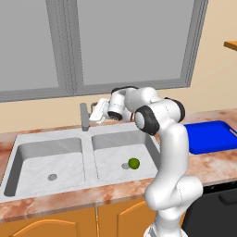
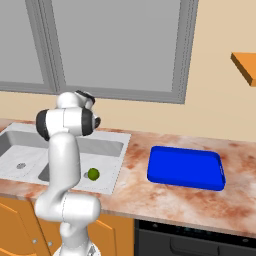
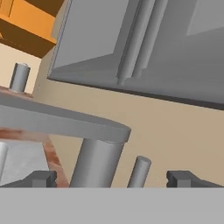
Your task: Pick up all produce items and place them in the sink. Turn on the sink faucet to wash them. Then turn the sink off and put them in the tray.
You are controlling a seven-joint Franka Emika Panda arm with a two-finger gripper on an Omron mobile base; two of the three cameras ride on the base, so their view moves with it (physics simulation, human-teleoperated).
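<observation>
Marbled sink (image 1: 28, 139) holds a lime (image 1: 134, 163) in its right bowl; the claw (image 1: 94, 112), wide open and empty, hovers beside the faucet (image 1: 84, 116)

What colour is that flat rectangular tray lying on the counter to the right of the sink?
Bright blue all over. The flat rectangular tray shows best in the right base view.

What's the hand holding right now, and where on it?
Nothing. The hand is open beside the faucet; the lime lies in the sink.
</observation>
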